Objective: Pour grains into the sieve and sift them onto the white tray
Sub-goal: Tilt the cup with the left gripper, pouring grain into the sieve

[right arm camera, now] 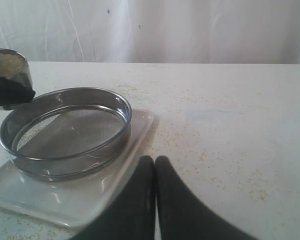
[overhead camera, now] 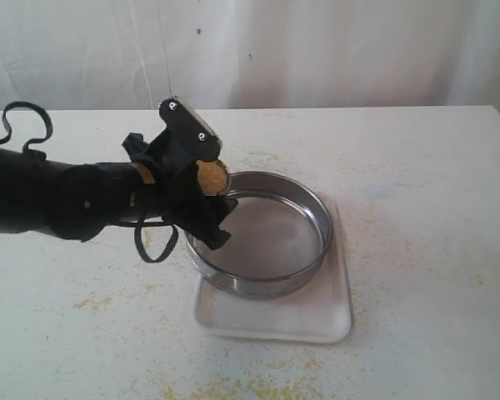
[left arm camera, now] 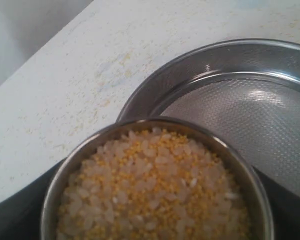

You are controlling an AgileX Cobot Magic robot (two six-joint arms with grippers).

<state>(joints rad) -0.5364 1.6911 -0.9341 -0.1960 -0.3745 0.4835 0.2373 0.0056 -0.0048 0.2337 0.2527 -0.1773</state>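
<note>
Left gripper (overhead camera: 204,171) clamps a steel cup (left arm camera: 155,121), tilted just above the left rim of the sieve (overhead camera: 258,283) — the grains (left arm camera: 155,190) fill the cup to its brim. The sieve rests on the white tray (overhead camera: 317,321). Right gripper (right arm camera: 155,162) — fingers pressed together, apart from the sieve.

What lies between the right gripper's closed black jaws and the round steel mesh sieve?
Only the white rectangular tray's low rim, under the sieve; shown in the right wrist view.
</note>
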